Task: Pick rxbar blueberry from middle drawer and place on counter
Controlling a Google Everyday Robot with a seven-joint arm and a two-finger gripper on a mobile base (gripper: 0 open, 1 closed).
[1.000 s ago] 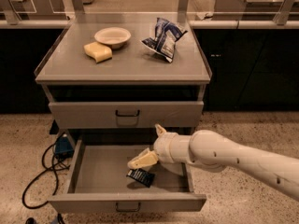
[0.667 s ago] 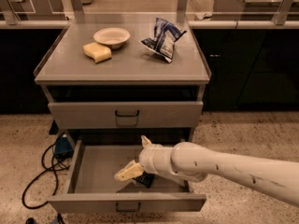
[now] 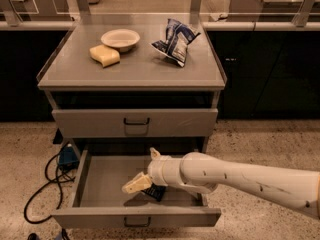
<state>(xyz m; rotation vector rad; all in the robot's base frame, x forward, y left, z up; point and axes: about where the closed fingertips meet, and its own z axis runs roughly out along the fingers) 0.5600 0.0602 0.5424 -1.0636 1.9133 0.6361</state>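
The middle drawer is pulled out, low at the front of the cabinet. The rxbar blueberry, a small dark navy bar, lies flat on the drawer floor right of centre, partly hidden by my arm. My gripper is inside the drawer just above and left of the bar. It is open, with one pale fingertip down by the bar's left end and the other up toward the drawer's back. The white arm reaches in from the right. The counter is the grey-beige top above.
On the counter stand a white bowl, a yellow sponge and a blue-and-white chip bag. The upper drawer is shut. A black cable and a blue object lie on the floor at the left.
My arm has swung left inside the drawer. The gripper moved from the bar's upper right to its left side and lower, now covering more of the bar.
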